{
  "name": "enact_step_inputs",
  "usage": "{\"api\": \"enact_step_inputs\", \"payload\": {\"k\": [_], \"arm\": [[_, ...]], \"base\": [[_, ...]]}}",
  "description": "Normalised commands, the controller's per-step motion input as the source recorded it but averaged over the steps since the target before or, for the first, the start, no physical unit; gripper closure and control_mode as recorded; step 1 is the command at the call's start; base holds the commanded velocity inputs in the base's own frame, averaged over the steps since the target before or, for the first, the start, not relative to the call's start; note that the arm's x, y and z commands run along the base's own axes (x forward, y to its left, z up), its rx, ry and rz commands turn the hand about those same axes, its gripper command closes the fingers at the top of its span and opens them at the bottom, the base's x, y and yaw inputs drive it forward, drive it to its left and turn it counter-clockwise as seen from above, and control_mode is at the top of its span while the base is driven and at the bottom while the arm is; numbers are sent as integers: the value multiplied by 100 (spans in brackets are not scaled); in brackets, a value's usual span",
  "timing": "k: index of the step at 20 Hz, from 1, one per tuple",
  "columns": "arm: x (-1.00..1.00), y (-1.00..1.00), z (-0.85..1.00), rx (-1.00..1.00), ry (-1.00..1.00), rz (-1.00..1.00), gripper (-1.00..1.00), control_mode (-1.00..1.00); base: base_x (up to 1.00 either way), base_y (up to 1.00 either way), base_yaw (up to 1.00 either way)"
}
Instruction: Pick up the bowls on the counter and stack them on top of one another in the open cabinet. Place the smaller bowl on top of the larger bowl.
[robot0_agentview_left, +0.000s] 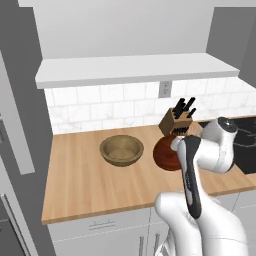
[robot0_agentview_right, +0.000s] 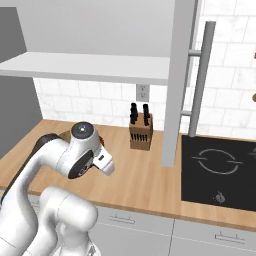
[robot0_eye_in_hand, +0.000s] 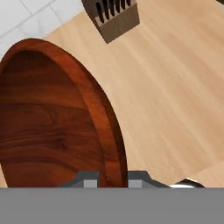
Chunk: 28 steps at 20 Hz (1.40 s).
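The end effector (robot0_eye_in_hand: 113, 180) pinches the smaller bowl (robot0_eye_in_hand: 52, 118) rim above the counter (robot0_agentview_left: 90, 185), near tiled wall (robot0_agentview_left: 110, 107).

Backsplash: white marble-look tile (robot0_agentview_left: 110, 107) ran along the wall behind the worktop, with thin grey grout lines.
Outlet: a grey wall socket (robot0_agentview_left: 164, 89) sat in the tile, above the knife block (robot0_agentview_left: 176, 121).
Knife block: brown wood with dark handles, stood close to the tile wall.
Stovetop: black glass (robot0_agentview_right: 219, 170), set flush in the worktop, white ring markings visible.
Drawers: white fronts (robot0_agentview_left: 105, 227) with slim grey handles ran below the worktop edge.
Cabinet door: a pale grey open door (robot0_agentview_right: 179, 80) carried a long vertical bar handle (robot0_agentview_right: 199, 80).
Light: even, soft, no strong shadows.
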Motion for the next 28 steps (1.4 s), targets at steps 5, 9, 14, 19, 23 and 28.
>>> {"api": "enact_step_inputs", "payload": {"k": [5, 9, 14, 19, 23, 28], "arm": [[0, 64, 46, 1, -7, 1, 100, -100], [2, 44, 24, 3, -11, 0, 100, -100], [8, 42, 15, 1, -2, 0, 100, -100], [7, 60, 2, 0, 0, 0, 100, -100], [19, 62, 18, 0, 0, 0, 100, -100], [21, 30, 6, 0, 0, 0, 100, -100]], "base": [[0, 0, 0], [0, 0, 0], [0, 0, 0], [0, 0, 0], [0, 0, 0], [0, 0, 0]]}}
